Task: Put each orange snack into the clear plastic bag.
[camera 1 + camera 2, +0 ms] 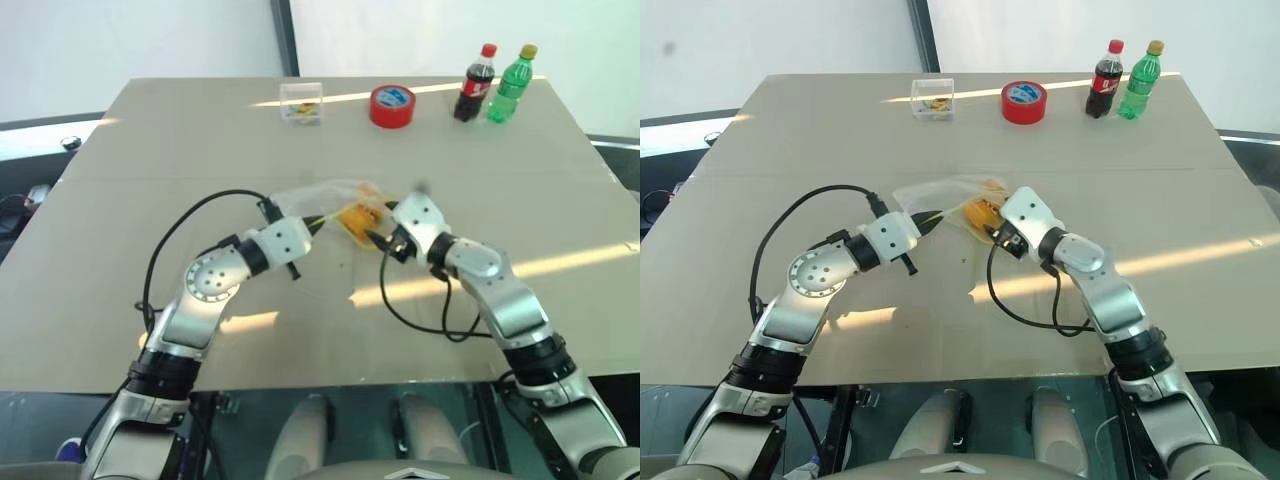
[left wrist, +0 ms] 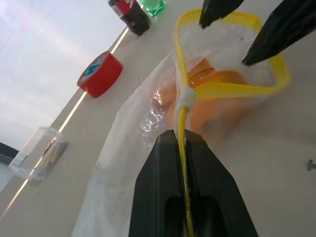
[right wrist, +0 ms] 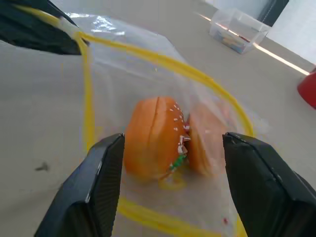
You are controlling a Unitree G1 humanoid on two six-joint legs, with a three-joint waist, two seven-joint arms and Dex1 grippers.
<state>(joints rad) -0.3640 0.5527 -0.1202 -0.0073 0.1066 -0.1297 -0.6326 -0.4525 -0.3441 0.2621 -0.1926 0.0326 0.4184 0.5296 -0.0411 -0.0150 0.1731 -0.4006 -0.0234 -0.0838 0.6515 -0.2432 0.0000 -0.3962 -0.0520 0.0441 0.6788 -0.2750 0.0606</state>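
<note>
While the clear plastic bag (image 3: 163, 74) lies mid-counter (image 1: 150, 180), you see both orange snacks (image 3: 155, 136) inside it, your left tool (image 2: 185, 148) clamped on its yellow rim, your right tool (image 3: 170, 163) spread wide at the mouth, so little remains.

Both arms are silver-grey with black joint rings. A black cable loops beside each forearm. The left gripper (image 2: 185, 163) and right gripper (image 3: 170, 170) have matte black wedge fingers.
</note>
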